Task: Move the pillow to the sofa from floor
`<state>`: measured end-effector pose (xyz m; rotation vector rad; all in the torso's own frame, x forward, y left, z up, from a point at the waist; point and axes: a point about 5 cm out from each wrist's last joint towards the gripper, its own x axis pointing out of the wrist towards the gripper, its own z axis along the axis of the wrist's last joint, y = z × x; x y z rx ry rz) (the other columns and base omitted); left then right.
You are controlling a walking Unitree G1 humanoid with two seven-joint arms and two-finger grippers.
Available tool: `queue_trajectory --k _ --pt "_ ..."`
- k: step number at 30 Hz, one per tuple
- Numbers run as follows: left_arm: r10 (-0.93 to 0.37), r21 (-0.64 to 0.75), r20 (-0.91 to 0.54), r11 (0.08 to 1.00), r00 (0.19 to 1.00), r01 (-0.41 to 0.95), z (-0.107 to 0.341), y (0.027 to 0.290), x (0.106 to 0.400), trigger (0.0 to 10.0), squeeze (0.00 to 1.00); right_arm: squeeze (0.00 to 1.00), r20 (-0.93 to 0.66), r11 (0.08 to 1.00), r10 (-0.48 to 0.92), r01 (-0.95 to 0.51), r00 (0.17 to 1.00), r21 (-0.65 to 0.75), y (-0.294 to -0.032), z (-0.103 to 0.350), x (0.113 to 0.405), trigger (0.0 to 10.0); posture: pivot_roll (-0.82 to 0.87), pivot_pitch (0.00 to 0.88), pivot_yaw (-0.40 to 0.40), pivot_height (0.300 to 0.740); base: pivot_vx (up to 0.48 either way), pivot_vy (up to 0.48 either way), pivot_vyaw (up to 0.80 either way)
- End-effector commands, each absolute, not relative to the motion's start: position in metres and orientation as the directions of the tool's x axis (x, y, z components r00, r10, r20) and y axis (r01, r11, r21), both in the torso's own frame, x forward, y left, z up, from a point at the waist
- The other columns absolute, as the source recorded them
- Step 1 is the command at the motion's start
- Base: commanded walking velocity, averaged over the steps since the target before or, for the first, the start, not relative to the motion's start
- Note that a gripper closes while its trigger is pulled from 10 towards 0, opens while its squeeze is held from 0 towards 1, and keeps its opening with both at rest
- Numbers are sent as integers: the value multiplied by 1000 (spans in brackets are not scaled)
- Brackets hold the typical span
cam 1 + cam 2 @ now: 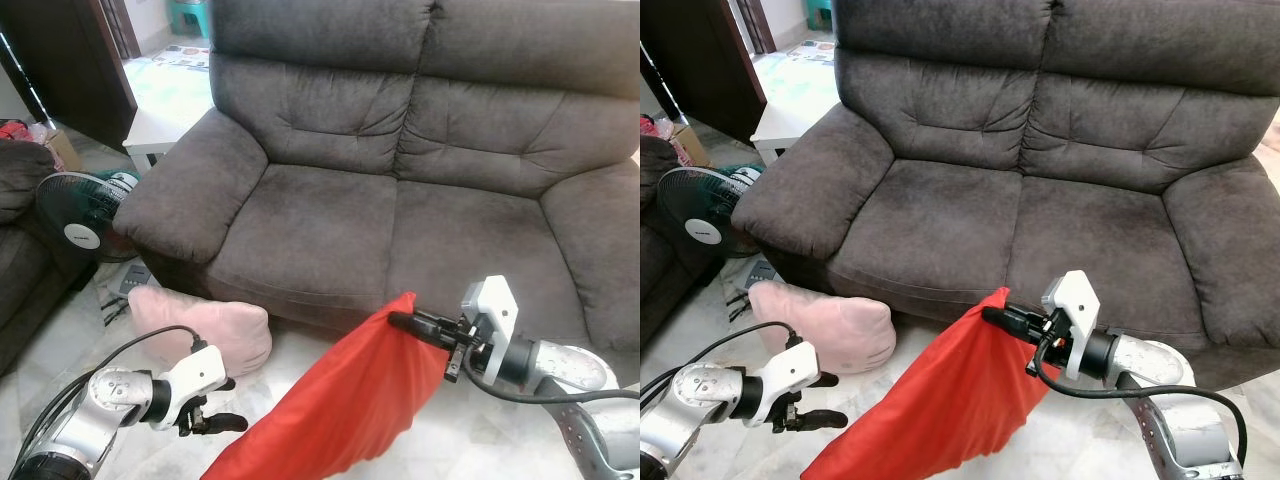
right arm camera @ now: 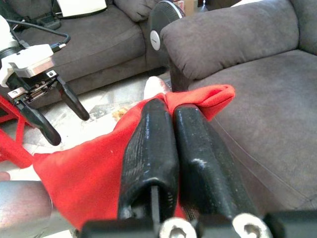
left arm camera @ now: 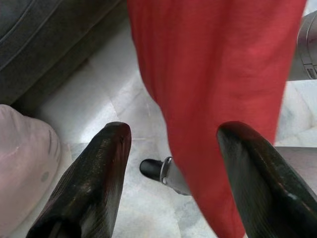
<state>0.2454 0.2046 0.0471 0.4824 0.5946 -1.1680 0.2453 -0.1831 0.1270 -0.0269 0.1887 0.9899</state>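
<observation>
A red cloth [image 1: 350, 400] hangs by one corner in front of the dark grey sofa [image 1: 400, 200], its lower end down near the floor. My right gripper [image 1: 408, 322] is shut on that top corner, level with the front edge of the seat; the right wrist view has both fingers [image 2: 171, 148] pressed together over the red cloth [image 2: 99, 168]. My left gripper [image 1: 222, 404] is open, low at the left, close beside the cloth's lower part and not touching it. Through the left wrist view the red cloth [image 3: 223, 89] hangs just beyond the spread fingers [image 3: 94, 173].
A pink pillow [image 1: 205, 328] lies on the floor against the sofa's left front corner. A standing fan [image 1: 75, 215] and a second dark sofa [image 1: 15, 250] are at the left, with a white low table [image 1: 160, 135] behind. Pale marble floor [image 1: 60, 340] runs along the front.
</observation>
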Motion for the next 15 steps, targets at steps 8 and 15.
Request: queue_trajectory --k 8,15 --pt "-734 -60 -664 245 144 968 53 203 233 10000 0 0 -49 499 864 -866 501 -35 -170 158 249 10000 94 38 -17 740 0 0 0" --pt "-673 -31 -726 240 143 970 36 203 230 10000 0 0 -40 488 871 -872 490 -42 -166 161 249 10000 89 37 -18 740 0 0 0"
